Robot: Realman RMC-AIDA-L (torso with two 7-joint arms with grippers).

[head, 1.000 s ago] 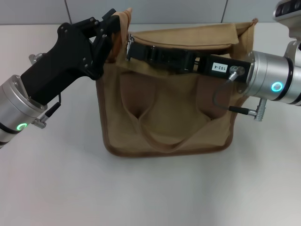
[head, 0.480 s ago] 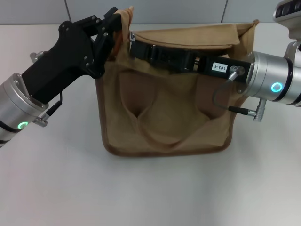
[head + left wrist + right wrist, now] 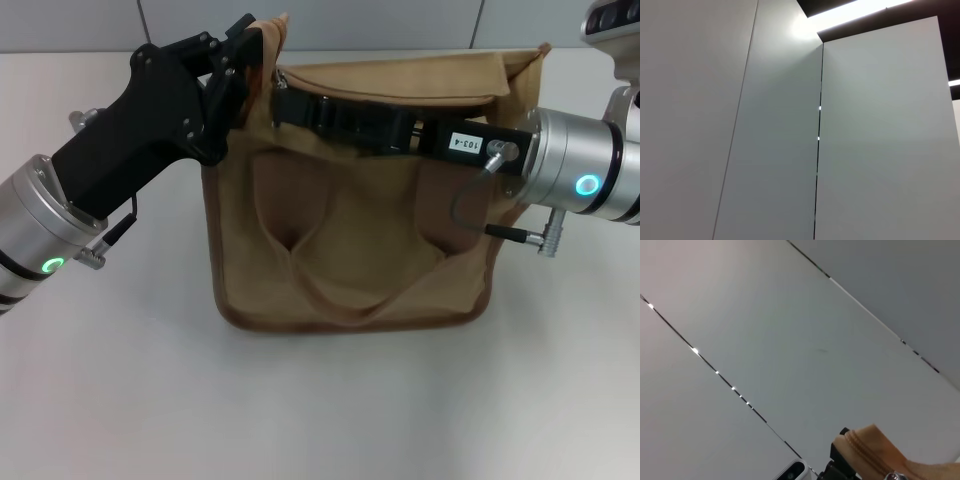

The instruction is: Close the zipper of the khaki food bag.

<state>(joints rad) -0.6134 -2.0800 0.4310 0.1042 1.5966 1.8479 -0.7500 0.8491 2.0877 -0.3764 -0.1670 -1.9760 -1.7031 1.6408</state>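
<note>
One text can be read: a small white label [image 3: 466,143] printed "103-4" (it appears upside down in the head view) sits on the black body of the right gripper [image 3: 285,97], just beside the silver wrist and over the top of the khaki food bag [image 3: 350,230]. The wrist views show no text.

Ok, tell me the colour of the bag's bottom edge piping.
Darker brown than the tan body of the khaki food bag; the bottom piping shows best in the head view.
</note>
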